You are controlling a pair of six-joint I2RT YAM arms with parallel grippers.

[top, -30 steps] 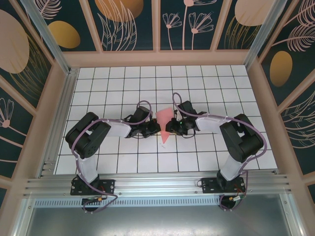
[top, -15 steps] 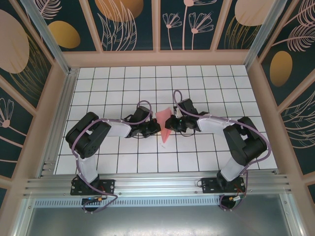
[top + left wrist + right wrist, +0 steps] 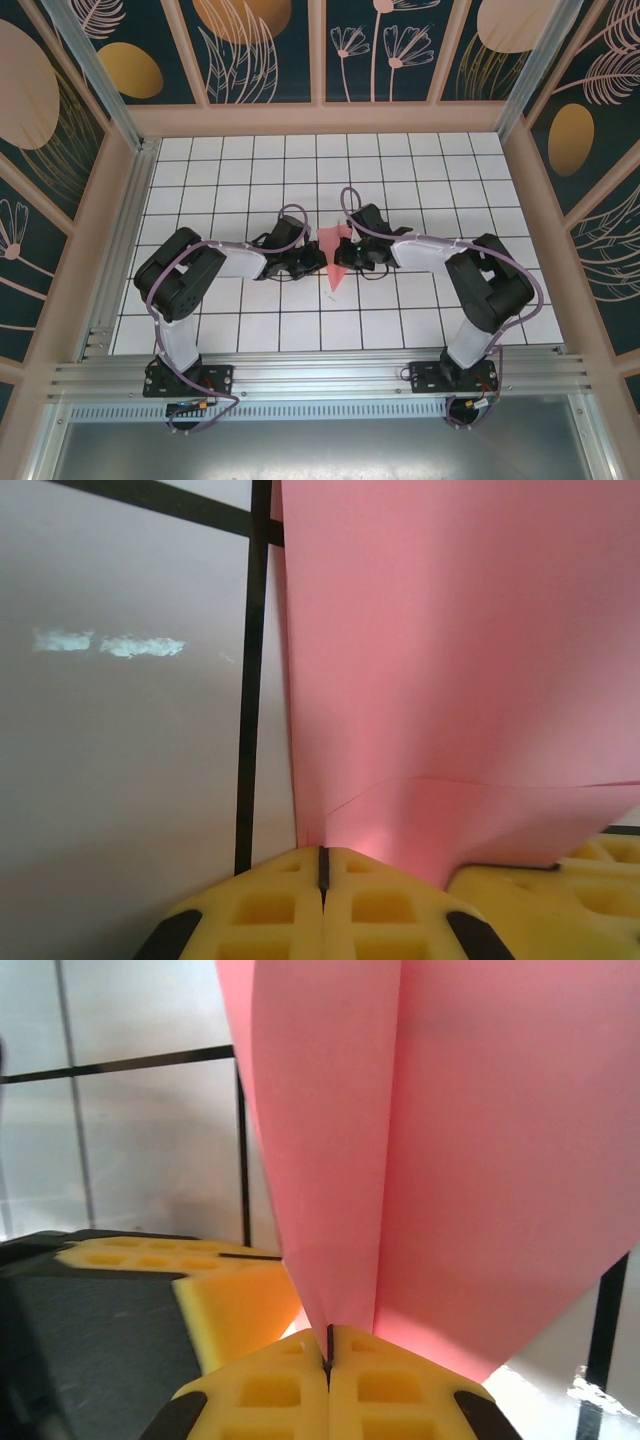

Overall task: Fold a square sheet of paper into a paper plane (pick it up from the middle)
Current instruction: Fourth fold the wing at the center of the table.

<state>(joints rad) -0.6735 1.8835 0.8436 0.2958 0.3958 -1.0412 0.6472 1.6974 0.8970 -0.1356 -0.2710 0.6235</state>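
Note:
The paper plane (image 3: 333, 260), a narrow pink-red dart, stands over the middle of the grid table with its tip pointing toward the near edge. From the left, my left gripper (image 3: 317, 263) is shut on its edge; in the left wrist view the yellow pads (image 3: 290, 905) meet with the pink paper (image 3: 450, 680) pinched at their tip. My right gripper (image 3: 347, 256) is shut on the opposite side, its pads (image 3: 385, 1385) closed on the folded paper (image 3: 420, 1140). Both grippers sit close together, with only the paper between them.
The white table (image 3: 240, 160) with black grid lines is ringed by a pink frame and patterned walls (image 3: 260, 50). An aluminium rail (image 3: 320, 375) with both arm bases runs along the near edge. The other gripper's yellow pad (image 3: 235, 1290) sits close at the left in the right wrist view.
My right gripper moved left against the paper and shut on it. The paper's wide right flap folded up, so the shape looks narrower. The left gripper stayed shut in place.

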